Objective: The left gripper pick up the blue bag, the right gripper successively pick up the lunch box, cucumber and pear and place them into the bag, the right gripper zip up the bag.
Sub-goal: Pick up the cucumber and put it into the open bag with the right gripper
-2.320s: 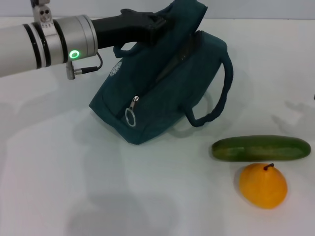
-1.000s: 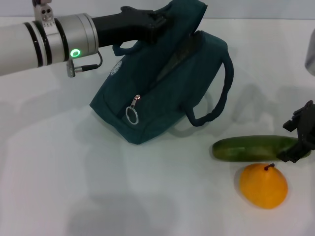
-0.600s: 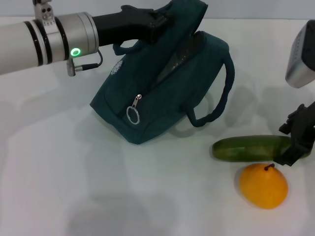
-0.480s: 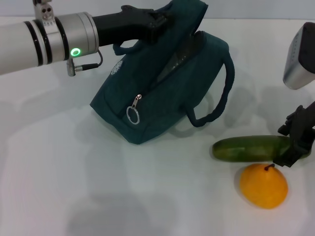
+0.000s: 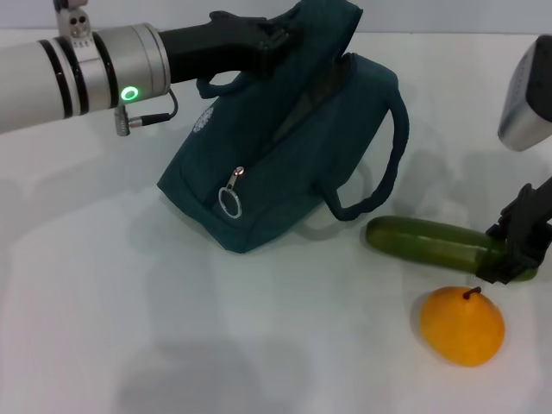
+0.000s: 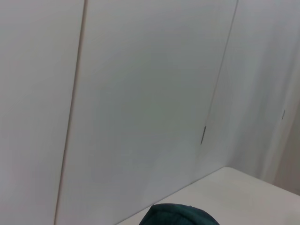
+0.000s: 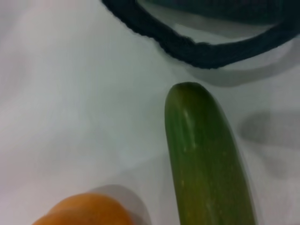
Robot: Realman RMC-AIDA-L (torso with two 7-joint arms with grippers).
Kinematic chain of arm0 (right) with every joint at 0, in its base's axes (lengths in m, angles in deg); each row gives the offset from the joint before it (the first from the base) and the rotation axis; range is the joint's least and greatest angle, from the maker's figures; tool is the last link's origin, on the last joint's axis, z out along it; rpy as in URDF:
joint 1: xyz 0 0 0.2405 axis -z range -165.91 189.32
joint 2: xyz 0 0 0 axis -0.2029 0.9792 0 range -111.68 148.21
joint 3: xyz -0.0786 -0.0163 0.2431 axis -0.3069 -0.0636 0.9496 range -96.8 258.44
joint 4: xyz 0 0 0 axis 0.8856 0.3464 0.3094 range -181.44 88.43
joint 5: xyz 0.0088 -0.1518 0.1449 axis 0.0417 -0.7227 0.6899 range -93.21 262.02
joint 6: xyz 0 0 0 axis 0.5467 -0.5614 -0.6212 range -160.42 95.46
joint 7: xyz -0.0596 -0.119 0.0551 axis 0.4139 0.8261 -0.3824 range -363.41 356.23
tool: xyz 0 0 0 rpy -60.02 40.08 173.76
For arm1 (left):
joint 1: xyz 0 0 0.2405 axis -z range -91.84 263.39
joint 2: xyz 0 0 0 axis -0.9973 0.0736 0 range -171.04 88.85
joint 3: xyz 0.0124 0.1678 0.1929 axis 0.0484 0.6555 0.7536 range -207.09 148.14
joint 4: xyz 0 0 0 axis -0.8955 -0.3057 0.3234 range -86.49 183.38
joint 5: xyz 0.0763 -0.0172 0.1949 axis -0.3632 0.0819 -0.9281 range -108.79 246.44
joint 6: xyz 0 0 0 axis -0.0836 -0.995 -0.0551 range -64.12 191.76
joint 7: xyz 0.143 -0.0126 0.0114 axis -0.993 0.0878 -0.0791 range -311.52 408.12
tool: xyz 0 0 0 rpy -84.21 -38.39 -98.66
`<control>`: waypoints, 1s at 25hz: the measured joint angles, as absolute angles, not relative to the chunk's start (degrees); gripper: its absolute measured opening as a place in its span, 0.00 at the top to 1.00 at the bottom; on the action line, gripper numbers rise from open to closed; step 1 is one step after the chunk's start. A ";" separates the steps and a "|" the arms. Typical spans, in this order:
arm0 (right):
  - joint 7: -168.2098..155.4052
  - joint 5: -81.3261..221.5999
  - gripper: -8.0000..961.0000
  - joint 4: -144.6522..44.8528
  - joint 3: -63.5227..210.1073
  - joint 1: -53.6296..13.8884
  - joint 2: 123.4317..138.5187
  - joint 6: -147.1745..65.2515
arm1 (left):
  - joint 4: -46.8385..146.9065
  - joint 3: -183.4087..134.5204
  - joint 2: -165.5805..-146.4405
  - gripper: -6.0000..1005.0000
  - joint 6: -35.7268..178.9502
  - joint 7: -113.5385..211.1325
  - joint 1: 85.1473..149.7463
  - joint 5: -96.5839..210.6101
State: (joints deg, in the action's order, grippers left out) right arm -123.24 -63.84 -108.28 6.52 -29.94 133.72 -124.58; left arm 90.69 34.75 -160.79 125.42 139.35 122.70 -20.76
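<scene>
Cucumber (image 5: 431, 244) lies on your white surface (image 5: 112, 293), right of the blue bag (image 5: 285, 147), its right end pinched by your right tool (image 5: 515, 254). Pear (image 5: 461, 326) sits just nearer, apart from it. Your left tool (image 5: 274, 39) holds the bag's top, clamped on the fabric
</scene>
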 joint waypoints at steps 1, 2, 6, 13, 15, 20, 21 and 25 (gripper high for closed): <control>-123.33 -63.80 0.33 -108.44 7.56 -29.77 133.69 -124.62 | 90.70 34.75 -160.80 0.95 125.45 139.35 122.69 -20.75; -123.34 -63.74 0.36 -108.54 8.51 -29.57 133.69 -124.71 | 90.70 34.75 -160.80 0.95 125.46 139.35 122.69 -20.75; -123.46 -62.78 0.36 -110.36 13.91 -26.84 133.76 -124.98 | 90.67 34.73 -160.76 0.95 125.65 139.35 122.67 -20.73; -123.66 -53.14 0.36 -116.27 27.79 -17.69 133.84 -124.92 | 91.08 34.49 -160.72 0.95 125.73 138.73 121.27 -19.71; -123.59 -49.51 0.36 -116.45 31.57 -15.46 133.83 -124.32 | 91.10 34.49 -160.71 0.95 125.75 138.17 121.06 -19.21; -122.61 -42.78 0.36 -115.80 37.57 -11.88 133.80 -123.99 | 91.14 34.54 -160.71 0.95 125.86 137.37 120.70 -18.53; -122.04 -41.19 0.36 -115.73 38.63 -11.32 133.82 -123.97 | 91.14 34.59 -160.72 0.95 125.89 137.30 120.66 -18.53; -114.81 -29.09 0.36 -114.11 41.44 -9.01 133.76 -126.01 | 91.16 34.85 -160.84 0.95 128.05 137.19 120.56 -18.05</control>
State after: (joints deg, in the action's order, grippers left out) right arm -114.81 -29.09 -114.11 41.44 -9.01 133.76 -126.01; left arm 91.16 34.85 -160.84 128.05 137.19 120.56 -18.05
